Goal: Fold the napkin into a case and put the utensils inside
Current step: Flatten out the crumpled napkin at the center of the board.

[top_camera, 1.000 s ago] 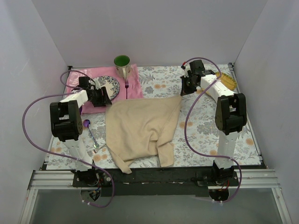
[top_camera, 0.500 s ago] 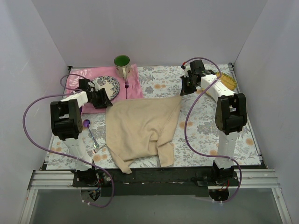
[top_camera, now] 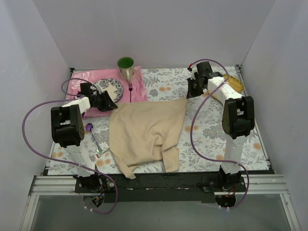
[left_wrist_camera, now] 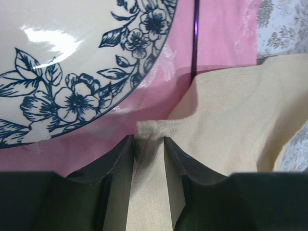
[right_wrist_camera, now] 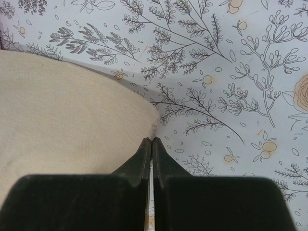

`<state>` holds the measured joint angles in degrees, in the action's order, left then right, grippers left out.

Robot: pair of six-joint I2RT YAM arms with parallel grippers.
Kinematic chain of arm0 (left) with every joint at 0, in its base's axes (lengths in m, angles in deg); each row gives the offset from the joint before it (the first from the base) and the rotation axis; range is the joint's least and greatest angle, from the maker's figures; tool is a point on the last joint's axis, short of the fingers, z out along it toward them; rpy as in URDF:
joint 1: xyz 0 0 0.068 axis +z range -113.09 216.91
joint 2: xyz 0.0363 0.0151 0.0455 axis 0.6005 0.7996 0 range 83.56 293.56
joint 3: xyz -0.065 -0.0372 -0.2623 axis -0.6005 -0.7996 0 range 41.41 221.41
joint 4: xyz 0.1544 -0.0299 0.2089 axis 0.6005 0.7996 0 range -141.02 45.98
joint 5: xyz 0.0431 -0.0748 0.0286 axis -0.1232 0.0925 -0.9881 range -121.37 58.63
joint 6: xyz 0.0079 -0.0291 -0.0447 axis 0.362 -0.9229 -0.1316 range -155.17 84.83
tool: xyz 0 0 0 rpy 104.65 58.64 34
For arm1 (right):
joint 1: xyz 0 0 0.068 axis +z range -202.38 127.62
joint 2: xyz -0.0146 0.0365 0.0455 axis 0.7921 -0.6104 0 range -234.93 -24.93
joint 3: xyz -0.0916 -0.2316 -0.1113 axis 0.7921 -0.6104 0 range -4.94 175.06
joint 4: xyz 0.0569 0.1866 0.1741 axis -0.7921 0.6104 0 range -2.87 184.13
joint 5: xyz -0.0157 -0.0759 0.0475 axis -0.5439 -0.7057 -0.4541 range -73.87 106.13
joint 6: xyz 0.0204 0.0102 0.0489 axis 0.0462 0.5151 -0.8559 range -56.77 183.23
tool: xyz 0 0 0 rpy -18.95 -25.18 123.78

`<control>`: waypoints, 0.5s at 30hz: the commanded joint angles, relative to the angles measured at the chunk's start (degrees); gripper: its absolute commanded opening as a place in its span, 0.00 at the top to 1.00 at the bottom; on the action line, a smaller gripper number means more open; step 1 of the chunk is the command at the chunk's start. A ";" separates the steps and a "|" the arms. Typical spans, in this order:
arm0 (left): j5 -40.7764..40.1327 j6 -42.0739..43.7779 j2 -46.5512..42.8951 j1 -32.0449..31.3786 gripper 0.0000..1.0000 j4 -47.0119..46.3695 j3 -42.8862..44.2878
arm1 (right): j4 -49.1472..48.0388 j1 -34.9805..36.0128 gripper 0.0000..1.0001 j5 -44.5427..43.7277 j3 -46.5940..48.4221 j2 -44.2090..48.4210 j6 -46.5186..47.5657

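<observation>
The napkin (top_camera: 144, 132) is spread loosely at mid-table; its far-left corner, beside the plate (left_wrist_camera: 72, 48), is between the open fingers of the low, forward-stretched left gripper (left_wrist_camera: 147, 139); the right gripper (right_wrist_camera: 152, 140) is pressed together at the far-right corner; whether cloth is caught there cannot be told.

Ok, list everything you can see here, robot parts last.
napkin: one, beige, table's middle
mat: one, pink, far left
plate: one, blue-flowered white, on the mat
cup: one, green inside, mat's far edge
purple fork: one, purple, on the mat
spoon: one, purple bowl, left of the napkin
small fork: one, silvery, by the spoon's handle
yellow thing: one, yellow, far right
tablecloth: one, pale floral, under everything
left end effector: one, black, part open around napkin corner
right end effector: one, black, shut by napkin corner
</observation>
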<state>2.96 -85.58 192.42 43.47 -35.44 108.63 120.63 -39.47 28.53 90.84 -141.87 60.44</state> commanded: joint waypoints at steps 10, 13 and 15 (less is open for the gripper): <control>11.55 -3.73 -2.87 0.90 0.64 -5.38 -2.00 | -1.06 -0.69 0.99 1.39 0.28 3.13 0.41; 13.48 -3.11 -2.86 0.81 0.65 -5.38 -2.53 | -1.15 -0.86 0.99 1.57 0.28 3.13 0.41; 12.70 -2.76 -3.30 0.90 0.66 -5.47 -2.88 | -1.15 -0.95 0.99 1.57 0.28 3.13 0.41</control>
<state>13.23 -89.14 191.59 43.93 -39.90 106.81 120.61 -39.74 28.99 90.82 -141.87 60.44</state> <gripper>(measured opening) 0.350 0.028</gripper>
